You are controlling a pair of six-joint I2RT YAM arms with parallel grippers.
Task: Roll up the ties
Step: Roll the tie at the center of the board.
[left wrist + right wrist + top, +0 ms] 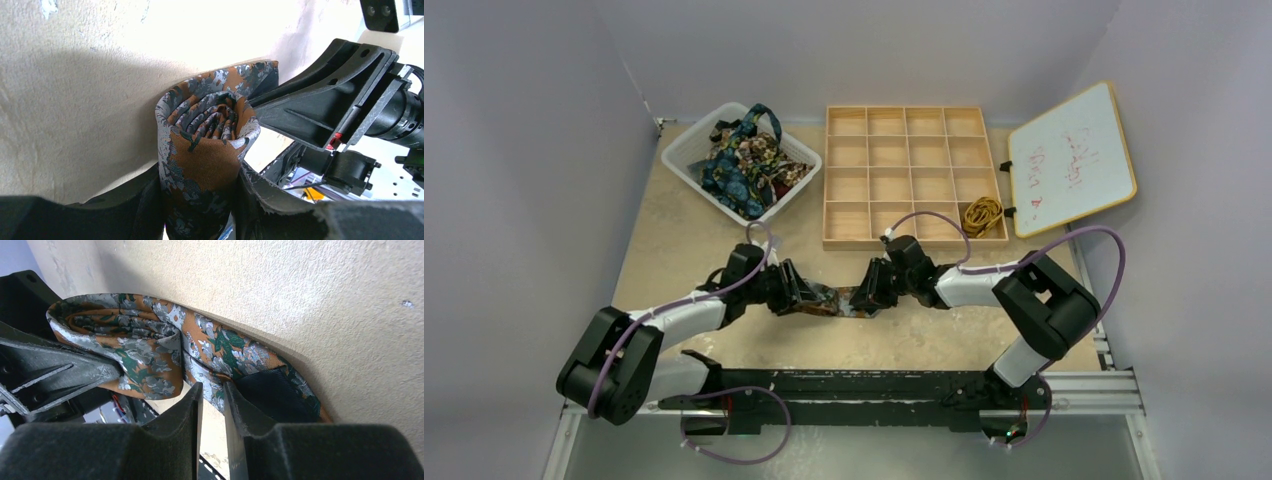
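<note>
1. Near the middle of the table (674, 262), a brown and orange tie (829, 300) lies between the two grippers.
2. The left gripper (796, 293) is clamped on the rolled-up end. The roll (212, 125) sits snug between its fingers, and the wound layers show from the side.
3. The right gripper (871, 293) has its jaws almost together. They are at the flat tail (215, 347) of the same tie.
4. The step in hand looks like the rolling itself. One part is wound up and the other part is not yet rolled.
5. The next move likely calls for the left gripper to turn the roll toward the tail. The right one should hold the tail straight and tight so the roll does not go loose.
6. At the far left, a white basket (692, 130) holds a heap of loose ties (744, 160).
7. Beside it, a wooden tray (826, 180) has many small boxes. A gold-yellow tie (982, 213) sits in the near right box, and the other boxes look bare.
</note>
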